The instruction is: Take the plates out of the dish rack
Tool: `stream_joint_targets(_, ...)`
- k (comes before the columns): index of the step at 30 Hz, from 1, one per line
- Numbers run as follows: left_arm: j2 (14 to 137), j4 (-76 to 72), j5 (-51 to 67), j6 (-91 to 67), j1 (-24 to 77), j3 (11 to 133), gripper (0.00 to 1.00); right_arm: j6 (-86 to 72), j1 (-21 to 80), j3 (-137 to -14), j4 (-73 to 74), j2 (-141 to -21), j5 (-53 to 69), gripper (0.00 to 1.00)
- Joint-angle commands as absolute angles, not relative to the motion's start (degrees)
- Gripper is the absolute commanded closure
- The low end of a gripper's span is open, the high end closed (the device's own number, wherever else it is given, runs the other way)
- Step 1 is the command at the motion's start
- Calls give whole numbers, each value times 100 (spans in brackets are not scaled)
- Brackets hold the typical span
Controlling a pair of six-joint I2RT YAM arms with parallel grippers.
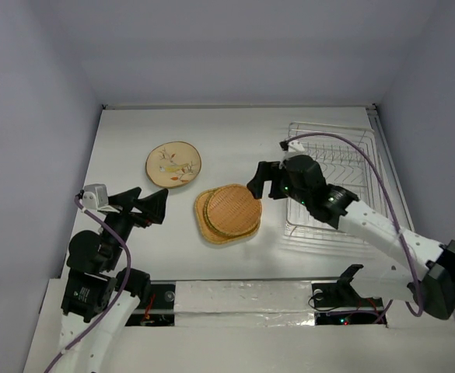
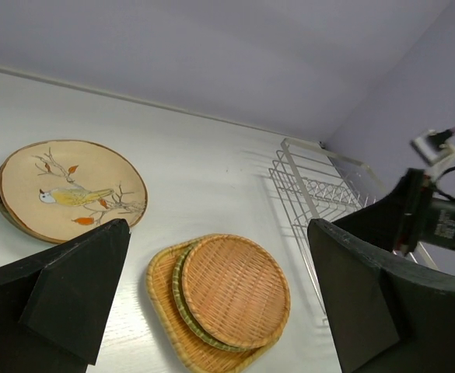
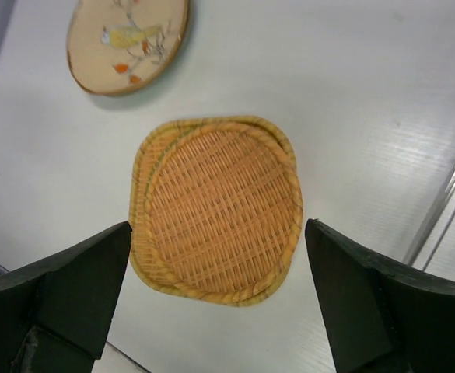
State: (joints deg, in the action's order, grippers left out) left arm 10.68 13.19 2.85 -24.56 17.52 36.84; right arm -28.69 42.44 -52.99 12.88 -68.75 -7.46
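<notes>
The black fingers (image 3: 79,287) of the right gripper (image 3: 218,233) stand spread wide with nothing between them, poised above a stack of woven plates; its wrist view looks straight down on the orange round woven plate (image 2: 235,291) that tops the pile. The fingers (image 2: 71,287) of the left gripper (image 2: 219,233) are parted just as broadly and also hold nothing; they point across the table (image 1: 134,140) toward the same stack from its left side, well short of it. Under the top plate lies a green-rimmed plate (image 2: 178,289), only its edge showing; at the bottom is a tan rounded-square woven plate (image 2: 159,295), its corners jutting out beyond the round ones. A cream plate (image 1: 174,164) painted with a bird on a branch lies flat on the table behind and to the left of the stack, apart from it; whether another plate sits beneath it cannot be told. The silver wire dish rack (image 1: 337,163) stands at the table's right side, close to the stack but not touching it; the right arm (image 1: 367,221) crosses over its near edge.
</notes>
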Motion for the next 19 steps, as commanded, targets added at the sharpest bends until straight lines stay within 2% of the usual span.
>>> stream_joint_targets(1, 967, 1160, 150, -2479, 1731, 3788, 1, -2777, 4280, -5476, 1169, -5962, -1282, 5)
stream_joint_targets(2, 967, 1186, 97, -2479, 1731, 3797, 1, -2777, 4280, -5406, 1152, -5437, -1422, 10)
stream_joint_targets(3, 967, 1187, 79, -2470, 1731, 3806, 1, -2777, 4280, -5379, 1177, -5162, -1754, 39)
stream_joint_targets(4, 975, 1187, 70, -2461, 1731, 3814, 1, -2777, 4280, -5362, 1221, -4881, -1923, 63)
stream_joint_targets(6, 993, 1178, 53, -2426, 1731, 3823, 1, -2751, 4280, -5379, 1458, -4075, -2501, 100)
stream_joint_targets(10, 1081, 1195, 53, -2329, 1731, 3955, 1, -2654, 4280, -5309, 1757, -2867, -3321, 100)
stream_joint_targets(11, 1098, 1195, -139, -2303, 1731, 4007, 1, -2654, 4280, -5274, 1845, -2665, -3461, 97)
stream_joint_targets(12, 1116, 1239, -167, -2268, 1731, 4069, 1, -2646, 4280, -5230, 1880, -2480, -3680, 78)
stream_joint_targets(14, 1186, 1283, -219, -2206, 1731, 4306, 1, -2654, 4280, -5081, 1942, -2058, -3823, 50)
stream_joint_targets(15, 1204, 1318, -220, -2206, 1731, 4307, 1, -2724, 4280, -5028, 1968, -1978, -3936, 27)
stream_joint_targets(18, 1239, 1362, -220, -2092, 1731, 4509, 1, -2917, 4280, -4922, 2170, -1977, -4051, 2)
stream_joint_targets(19, 1257, 1362, -202, -2092, 1731, 4430, 1, -2935, 4280, -4904, 2197, -2021, -4052, 0)
